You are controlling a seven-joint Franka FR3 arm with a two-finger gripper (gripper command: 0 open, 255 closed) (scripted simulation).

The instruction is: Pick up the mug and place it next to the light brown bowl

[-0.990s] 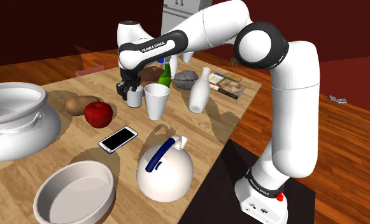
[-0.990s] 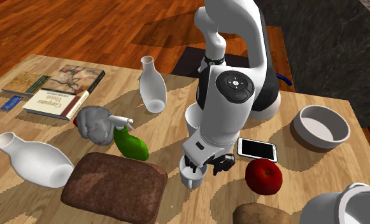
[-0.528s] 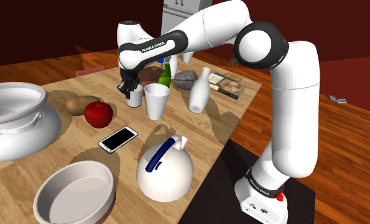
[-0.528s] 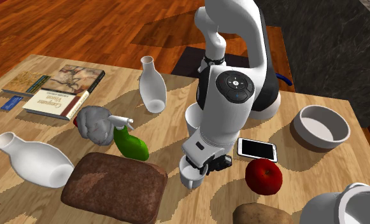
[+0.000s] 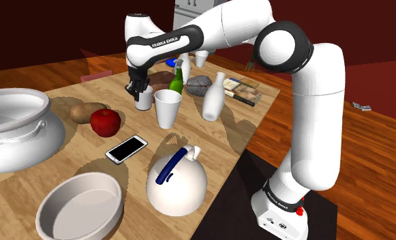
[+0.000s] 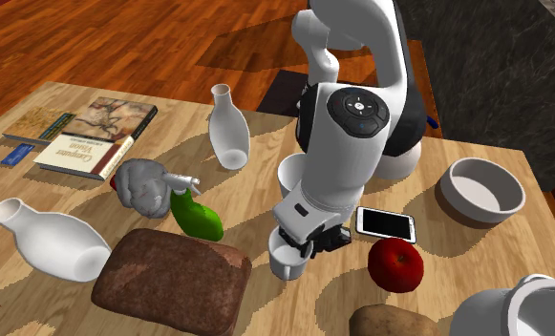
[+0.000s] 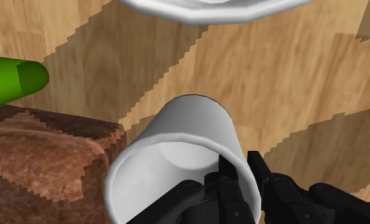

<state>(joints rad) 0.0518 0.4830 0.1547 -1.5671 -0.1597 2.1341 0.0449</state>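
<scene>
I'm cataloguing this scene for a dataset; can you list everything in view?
table: one, light wood
mug: one, white, in the gripper, beside the loaf
cups: two, white, one next to the mug, one at the far end of the table
vases: two, white, one by the books, one by the loaf
loaf: one, brown, table edge
books: three, mixed colours, table corner
lump: one, grey, between books and loaf
bottle-like thing: one, green, beside the lump
apple: one, red, by the phone
potato: one, brown, beside the apple
phone: one, black-screened, between apple and cup
bowl: one, pale, table edge
kettle: one, white, blue handle, beside the bowl
pot: one, white, beside the potato
arm: one, white
gripper: one, black, shut on the mug's wall
</scene>
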